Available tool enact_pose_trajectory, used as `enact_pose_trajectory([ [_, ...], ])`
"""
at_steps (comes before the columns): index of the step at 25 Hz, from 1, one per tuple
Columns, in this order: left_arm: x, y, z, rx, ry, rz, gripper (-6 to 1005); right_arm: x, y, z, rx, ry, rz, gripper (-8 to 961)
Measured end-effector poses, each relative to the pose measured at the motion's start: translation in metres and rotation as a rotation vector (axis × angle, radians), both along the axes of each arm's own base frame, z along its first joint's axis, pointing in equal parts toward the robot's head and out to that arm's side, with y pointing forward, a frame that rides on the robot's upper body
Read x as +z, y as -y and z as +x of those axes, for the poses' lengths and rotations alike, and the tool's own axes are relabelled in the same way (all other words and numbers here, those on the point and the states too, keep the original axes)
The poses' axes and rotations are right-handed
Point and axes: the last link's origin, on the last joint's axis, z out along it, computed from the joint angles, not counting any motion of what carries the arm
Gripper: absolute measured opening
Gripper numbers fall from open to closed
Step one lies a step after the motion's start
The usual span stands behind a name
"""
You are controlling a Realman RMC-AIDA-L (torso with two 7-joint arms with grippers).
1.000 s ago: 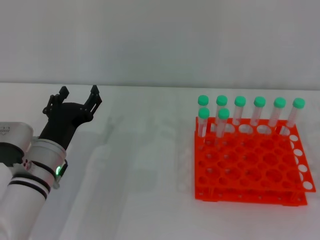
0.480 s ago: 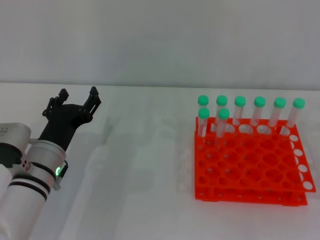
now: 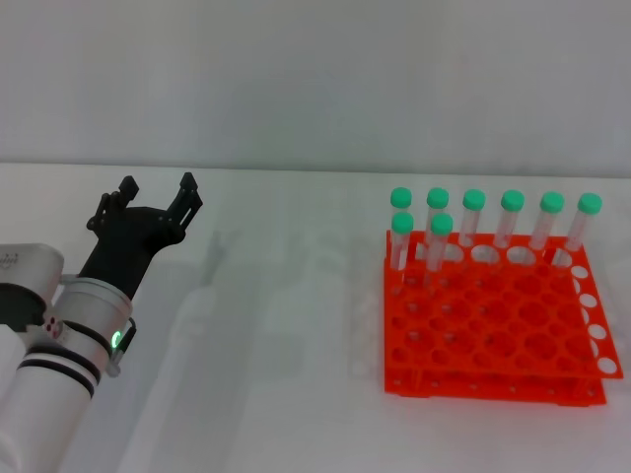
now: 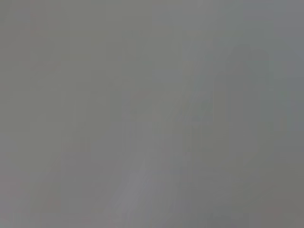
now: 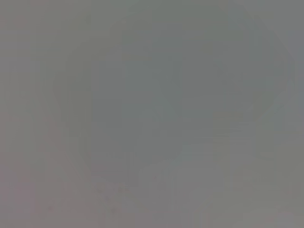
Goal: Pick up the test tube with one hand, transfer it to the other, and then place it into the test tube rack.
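Observation:
In the head view my left gripper (image 3: 156,195) is at the left of the white table, open and empty, its black fingers spread and pointing away from me. The orange-red test tube rack (image 3: 498,325) stands at the right. Several green-capped clear test tubes (image 3: 473,219) stand upright in its back rows, two of them (image 3: 440,241) one row nearer to me. No loose tube shows on the table. My right gripper is out of view. Both wrist views show only a plain grey surface.
The white table (image 3: 276,335) runs from my left arm to the rack, and a pale wall (image 3: 315,79) rises behind it. The rack's front rows of holes hold no tubes.
My left gripper has shifted very slightly, staying open and empty. The rack and its tubes have not moved.

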Motion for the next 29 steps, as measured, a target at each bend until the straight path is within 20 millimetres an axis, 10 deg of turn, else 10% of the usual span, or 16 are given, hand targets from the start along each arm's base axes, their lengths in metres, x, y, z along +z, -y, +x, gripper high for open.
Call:
enact_pose_trajectory([
  [29, 0.006, 0.002, -0.01, 0.06, 0.029, 0.033, 832, -0.017, 0.009, -0.008, 0.068, 0.025, -0.067, 752],
])
